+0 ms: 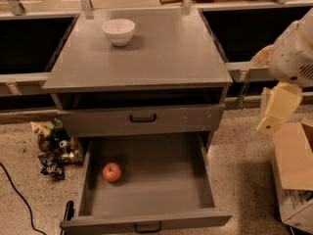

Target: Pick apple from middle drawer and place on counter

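The apple (112, 172), small and red, lies on the floor of the open middle drawer (205, 180), near its left wall. The drawer is pulled fully out at the bottom of the grey cabinet, its black handle (147, 227) at the front edge. The counter (161, 53) is the cabinet's flat grey top. My gripper (278, 107) hangs from the white arm at the right edge of the view. It is beside the cabinet above the counter's height, well above and to the right of the apple, and it holds nothing.
A white bowl (118, 31) stands on the counter, toward the back and a little left of centre. A closed grey drawer front (143, 117) with chip marks is above the open drawer. Snack bags (55, 148) and a black cable (17, 195) lie on the floor at left. A cardboard box (296, 173) stands at right.
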